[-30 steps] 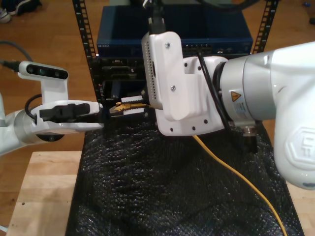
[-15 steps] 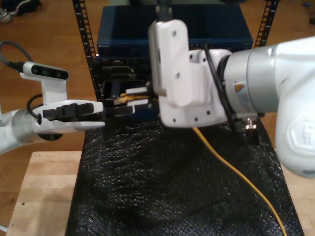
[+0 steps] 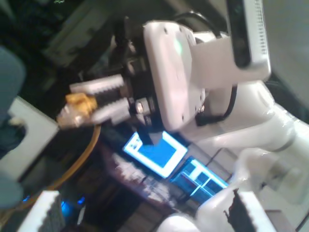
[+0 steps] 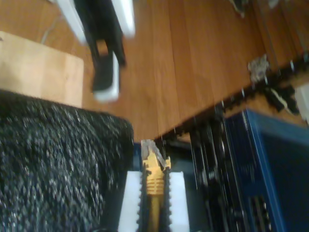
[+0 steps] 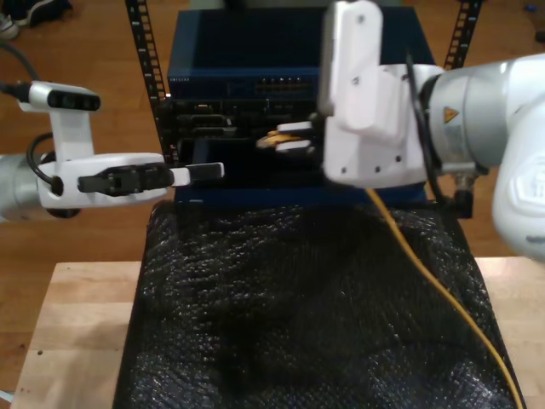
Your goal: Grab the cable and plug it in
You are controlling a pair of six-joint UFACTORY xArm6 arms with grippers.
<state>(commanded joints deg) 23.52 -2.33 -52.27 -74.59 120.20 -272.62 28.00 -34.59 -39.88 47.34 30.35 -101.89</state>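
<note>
1. Wooden table [image 5: 77, 341], nearest the exterior camera, bore a black mesh mat [image 5: 298, 315] that covered most of its top.
2. The cable [image 5: 443, 298], yellow-orange, ran from the exterior view's lower right corner across the mat and rose to my second gripper [image 5: 285, 139].
3. My second gripper, on the large white arm at the exterior view's right, had its two white ridged fingers [image 4: 177, 203] closed on the cable just behind the tip; the clear plug [image 4: 153, 149] protruded beyond the fingertips.
4. In the first wrist view the same fingers [image 3: 99, 86] clamped the orange boot, with the plug [image 3: 70, 117] projecting from them and the cable [image 3: 84, 159] hanging in a curve below.
5. My first gripper [image 5: 200, 173], on the arm at the exterior view's left, hung level above the mat's far edge; its fingers stood wide open.
6. The plug was held in the air in front of the dark rack panel [image 5: 221, 128], near it; contact could not be judged.
7. Blue rack unit [image 5: 247, 60] sat above that panel, between two perforated black rails [image 5: 146, 77].
8. Wooden floor [image 5: 85, 43] lay farthest back.
</note>
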